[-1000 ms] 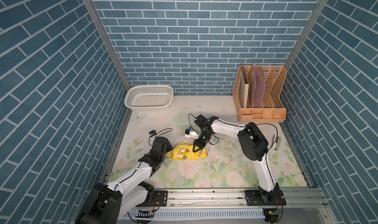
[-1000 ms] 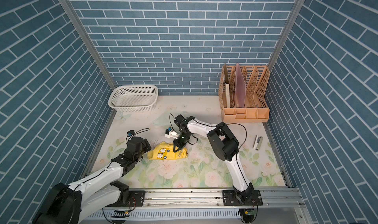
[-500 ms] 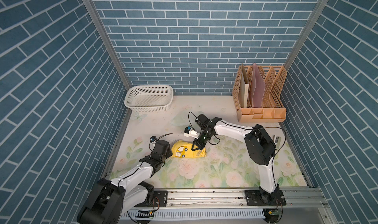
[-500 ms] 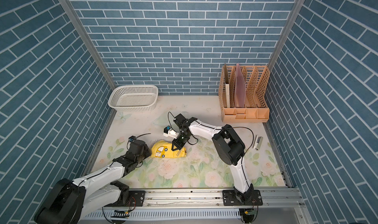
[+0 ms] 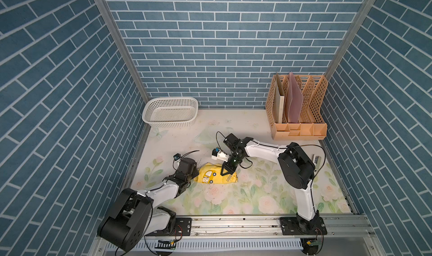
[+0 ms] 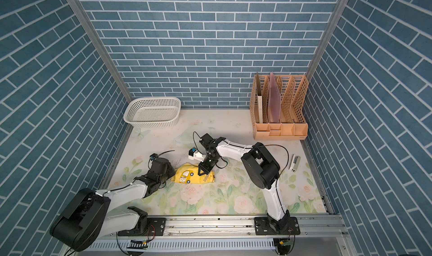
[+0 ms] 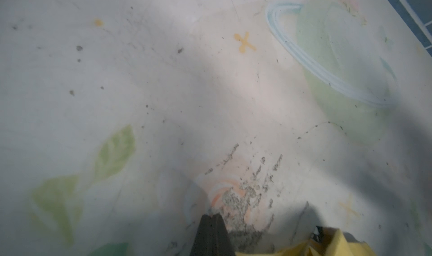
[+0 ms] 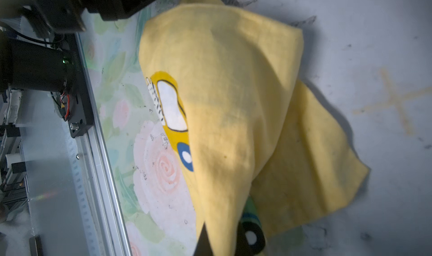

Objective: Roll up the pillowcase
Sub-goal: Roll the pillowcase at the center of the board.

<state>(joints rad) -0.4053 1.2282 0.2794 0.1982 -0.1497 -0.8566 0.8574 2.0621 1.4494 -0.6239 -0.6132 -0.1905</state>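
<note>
Pillowcase (image 5: 211, 177) fold in pinch of closed right tool (image 5: 226, 172); closed, empty left tool (image 7: 211, 221) just beside.

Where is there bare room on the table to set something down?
Free: back strip between white basket and file rack; front strip between pillowcase and rail. Crowded: around the pillowcase, where left gripper and right gripper meet.

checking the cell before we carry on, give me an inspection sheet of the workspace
surface: floral table covering, dark scuff marks by the left gripper
job's things: yellow pillowcase bunched, not a tidy roll
clutter: white basket, file rack, small silver object
grippers: right gripper fingers shut on the pillowcase; left gripper shut, cloth beside it
cables: black wrist cable loops free
surroundings: blue brick walls, metal rail in front
</note>
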